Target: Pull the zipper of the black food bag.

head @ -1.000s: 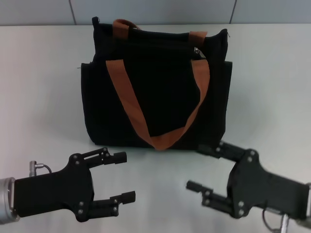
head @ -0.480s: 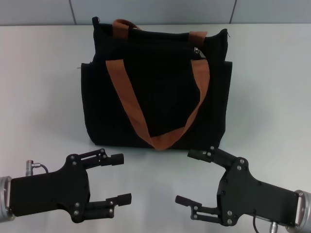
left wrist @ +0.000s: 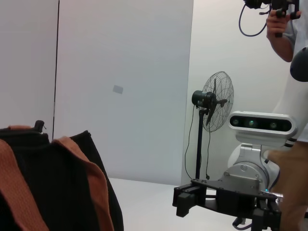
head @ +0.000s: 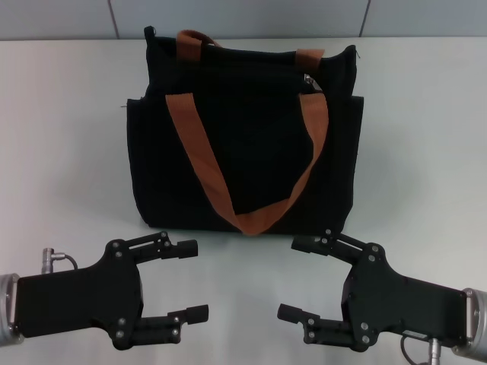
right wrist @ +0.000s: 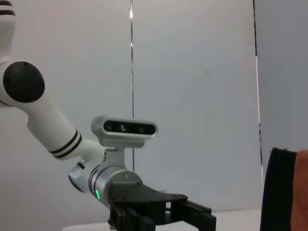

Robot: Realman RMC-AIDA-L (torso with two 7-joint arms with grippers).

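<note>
The black food bag (head: 251, 144) stands upright at the middle of the table, with two orange-brown handles; the front one (head: 199, 163) hangs down its face. The silver zipper pull (head: 310, 80) sits at the right end of the top zip line. My left gripper (head: 194, 278) is open and empty, low in front of the bag's left side. My right gripper (head: 291, 277) is open and empty, in front of the bag's right side. Neither touches the bag. The bag's corner shows in the left wrist view (left wrist: 53, 192) and its edge in the right wrist view (right wrist: 279, 192).
The white table (head: 68, 137) runs on both sides of the bag, with a grey wall (head: 243, 17) behind. The left wrist view shows a standing fan (left wrist: 214, 96), my right arm (left wrist: 260, 122) and a person's hand (left wrist: 281, 19).
My right gripper has shifted left and slightly down, toward the table's middle. My left gripper has barely moved. The bag has not moved.
</note>
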